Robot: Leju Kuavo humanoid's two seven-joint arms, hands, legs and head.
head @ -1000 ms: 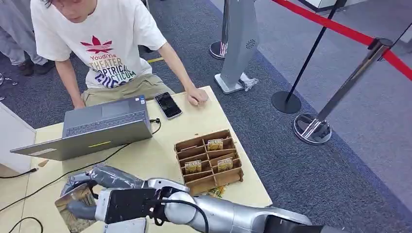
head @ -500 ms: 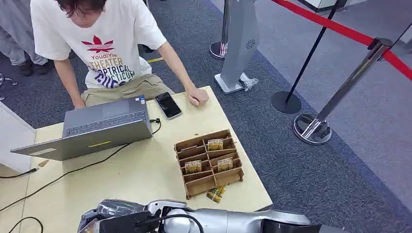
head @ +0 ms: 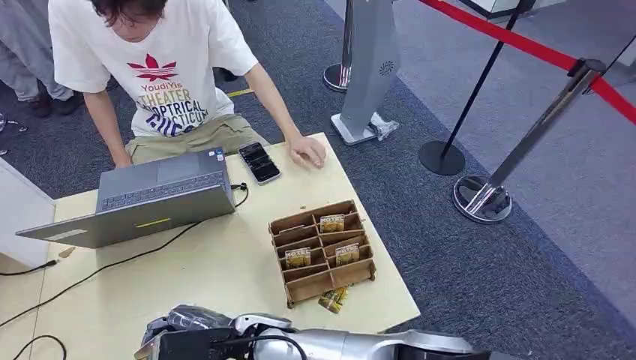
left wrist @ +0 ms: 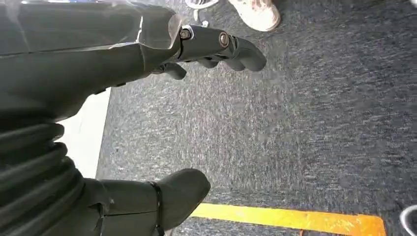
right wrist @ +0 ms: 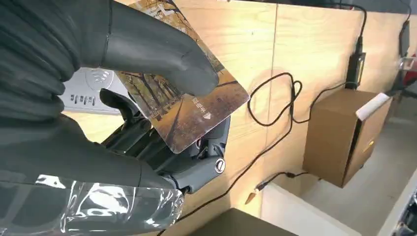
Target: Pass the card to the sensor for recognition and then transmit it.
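Right hand: the grey many-fingered right hand [right wrist: 162, 123] holds a glossy card printed with an autumn tree avenue [right wrist: 189, 105], thumb pressed on its face, darker fingers [right wrist: 142, 142] curled under it. In the head view this hand [head: 191, 337] sits low at the near edge of the pale plywood desk [head: 225, 262].

Card position: clamped in the right hand, above the desk, not touching the wood. One corner and a long edge stick out past the thumb.

Sensor: a flat grey reader pad with a wave symbol [right wrist: 93, 91] lies on the desk under and behind the hand, partly hidden by thumb and card.

Key relation: the card hangs over or just beside the reader, its face tilted rather than flat to the pad. How close it is, I cannot tell. The right hand is plainly the nearer one.

Left hand: the dark left hand [left wrist: 206, 49] hangs over grey carpet, fingers loosely curled and apart from the thumb, holding nothing.

Other things: a brown slotted wooden card box [head: 322, 247] with a few cards in it stands further along the desk. A grey laptop [head: 150, 199] and a black phone [head: 259, 161] lie near a seated person [head: 157, 75].

Step judged: presenting the card for reading; handing it on is not yet done.

Next move calls for: likely levelling the card face over the pad.
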